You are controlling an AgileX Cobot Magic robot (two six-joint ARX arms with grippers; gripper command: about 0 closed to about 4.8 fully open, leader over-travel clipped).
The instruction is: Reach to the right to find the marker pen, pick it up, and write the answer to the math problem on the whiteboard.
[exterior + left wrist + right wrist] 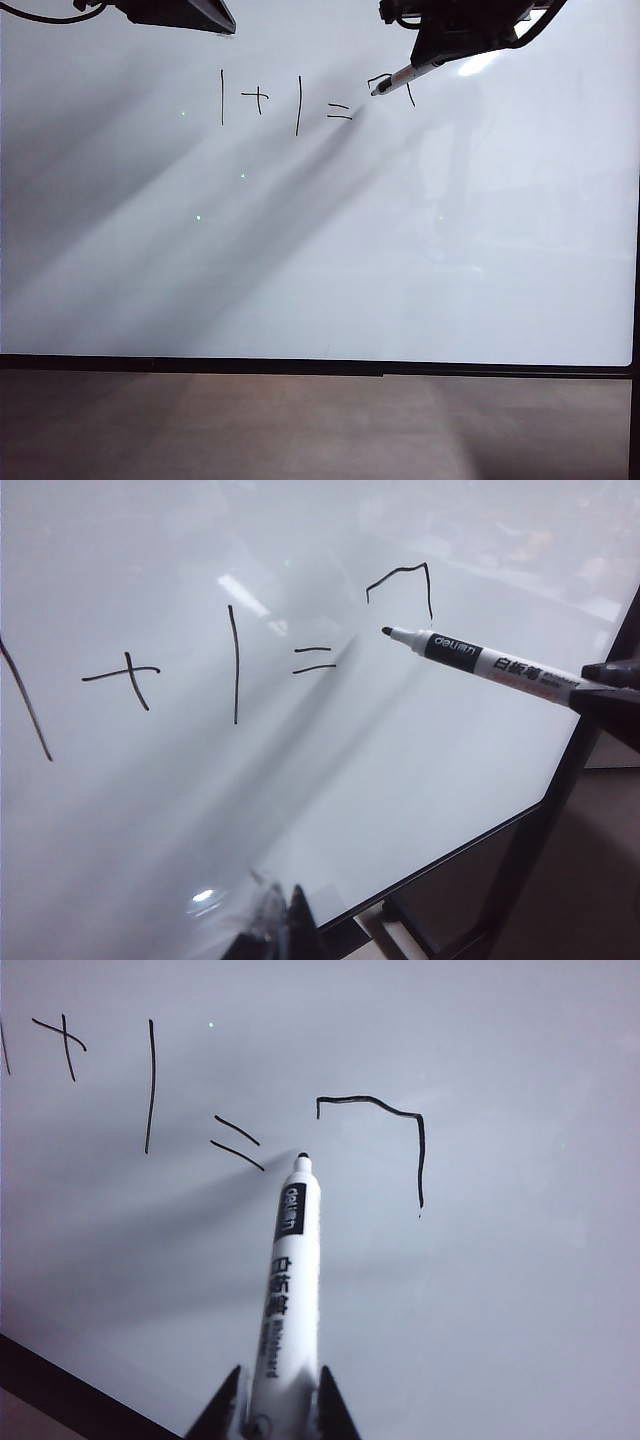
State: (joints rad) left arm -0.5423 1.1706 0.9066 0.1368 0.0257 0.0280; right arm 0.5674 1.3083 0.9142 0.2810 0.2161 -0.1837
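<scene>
Marker pen (288, 1290) in right end effector (272, 1415), left end effector (280, 920) idle

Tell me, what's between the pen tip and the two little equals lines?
Nothing, only bare whiteboard. The right wrist view shows the marker pen, held by the right gripper, tip beside the equals sign.

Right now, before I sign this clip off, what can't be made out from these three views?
- Exterior view: both arms cut off by the top edge; the left hand shows only as a dark edge, open or shut unclear.
- Left wrist view: left hand blurred at the frame edge.
- All views: whether the marker pen tip touches the whiteboard.
- Answer stroke unfinished, digit unreadable.
- Right hand: shut on the pen.
</scene>
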